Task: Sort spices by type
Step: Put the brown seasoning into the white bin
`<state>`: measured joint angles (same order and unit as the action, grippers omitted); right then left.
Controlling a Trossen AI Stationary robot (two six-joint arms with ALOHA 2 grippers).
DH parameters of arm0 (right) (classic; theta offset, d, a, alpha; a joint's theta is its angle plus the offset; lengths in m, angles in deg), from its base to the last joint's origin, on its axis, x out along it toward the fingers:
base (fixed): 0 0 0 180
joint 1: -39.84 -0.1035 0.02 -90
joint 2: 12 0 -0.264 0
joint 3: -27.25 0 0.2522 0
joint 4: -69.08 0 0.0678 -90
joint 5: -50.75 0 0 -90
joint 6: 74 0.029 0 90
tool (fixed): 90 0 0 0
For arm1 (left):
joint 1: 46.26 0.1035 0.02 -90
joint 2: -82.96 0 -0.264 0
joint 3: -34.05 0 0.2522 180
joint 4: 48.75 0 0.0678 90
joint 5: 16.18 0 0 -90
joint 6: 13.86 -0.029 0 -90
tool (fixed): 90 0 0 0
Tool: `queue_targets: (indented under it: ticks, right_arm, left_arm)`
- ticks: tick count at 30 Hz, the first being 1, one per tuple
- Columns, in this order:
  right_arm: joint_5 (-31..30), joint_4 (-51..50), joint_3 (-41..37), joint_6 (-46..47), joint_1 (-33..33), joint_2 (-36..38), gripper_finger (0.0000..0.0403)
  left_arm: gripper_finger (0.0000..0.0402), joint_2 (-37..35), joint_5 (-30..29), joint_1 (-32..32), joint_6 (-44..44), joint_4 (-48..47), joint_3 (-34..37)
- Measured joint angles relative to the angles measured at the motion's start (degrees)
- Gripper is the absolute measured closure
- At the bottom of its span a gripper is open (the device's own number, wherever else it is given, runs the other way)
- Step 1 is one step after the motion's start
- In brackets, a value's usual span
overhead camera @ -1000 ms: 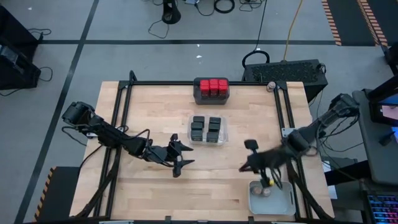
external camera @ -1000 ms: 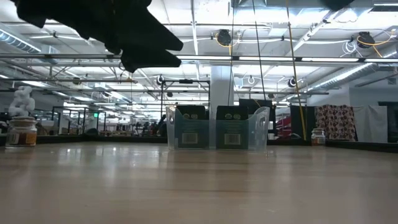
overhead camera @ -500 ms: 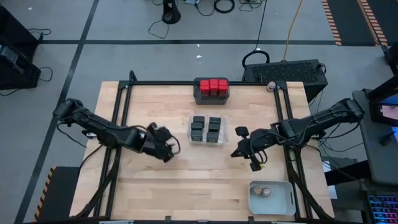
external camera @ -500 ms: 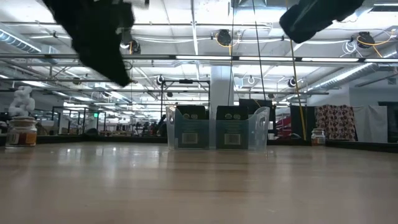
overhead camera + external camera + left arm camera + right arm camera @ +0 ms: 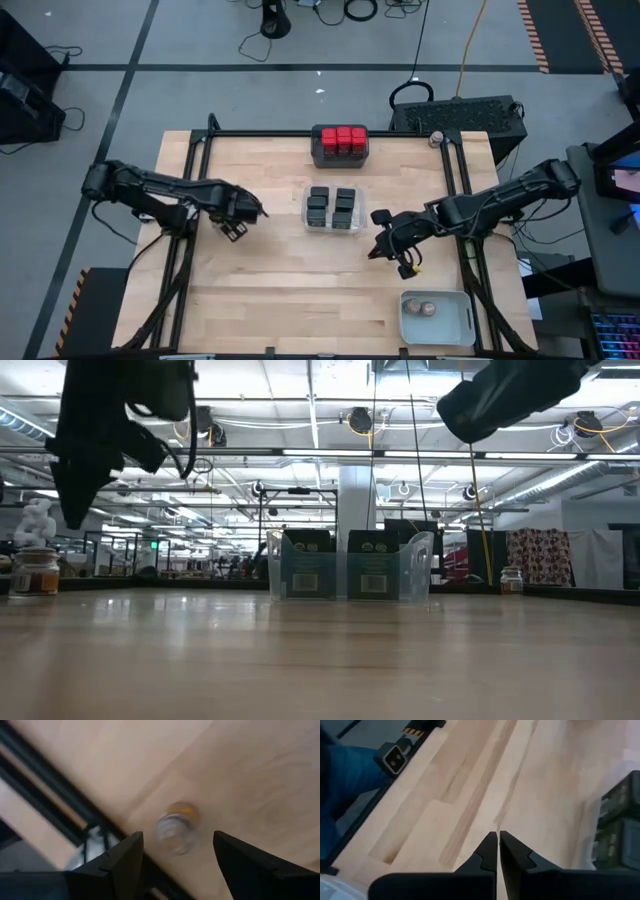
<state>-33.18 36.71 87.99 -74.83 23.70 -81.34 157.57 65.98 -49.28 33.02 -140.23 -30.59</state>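
Observation:
A round clear jar [image 5: 176, 827] with yellowish contents stands on the wood close to the table's left frame rail; in the low view the jar [image 5: 35, 572] is at the far left. My left gripper [image 5: 177, 836] hangs open above it, pointing down, fingers to either side and well clear [image 5: 78, 500]. My right gripper [image 5: 380, 245] is shut and empty, in the air right of the clear tray [image 5: 333, 210] of black boxy spices. Red-topped spices fill the dark tray [image 5: 340, 146]. Two round jars lie in the pale grey tray [image 5: 436, 316].
Another small jar [image 5: 437, 137] stands at the table's far right corner. Black frame rails [image 5: 196, 190] run along the left and right sides of the table. Bare wood lies across the near half between the arms.
My left gripper has swung from the table's near middle toward the left and far edges and has tipped from near level until it points down over the jar. My right gripper has drawn away from the pale grey tray, down and toward the clear tray, staying shut.

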Motion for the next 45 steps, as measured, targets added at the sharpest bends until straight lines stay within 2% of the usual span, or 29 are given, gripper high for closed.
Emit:
queue_targets:
  ticks: [3,8,19,23,35,45]
  right_arm:
    - [1.8,0.0,0.0,0.2,0.0,0.0,0.0403]
    - [1.9,0.0,0.0,1.9,0.0,0.0,0.0403]
    - [3.3,-0.1,0.0,2.0,-0.1,0.0,0.0403]
    - [3.3,-0.1,0.0,1.8,-0.1,0.0,0.0403]
    - [3.3,-0.1,0.0,1.5,-0.1,0.0,0.0403]
    - [3.3,0.0,0.1,1.4,-0.1,0.0,0.0403]
  left_arm:
    - [0.0155,0.0,1.0,2.5,-3.3,-2.3,0.0]
    - [0.0155,0.0,5.2,4.9,-8.1,-0.6,1.5]
    - [0.0155,0.4,7.9,7.4,-10.3,0.7,6.1]
    - [0.0155,0.4,8.1,7.6,-11.8,4.0,6.3]
    - [0.0155,0.6,7.3,7.6,-14.5,3.9,6.3]
    - [0.0155,6.8,6.9,7.6,-19.4,3.8,6.3]
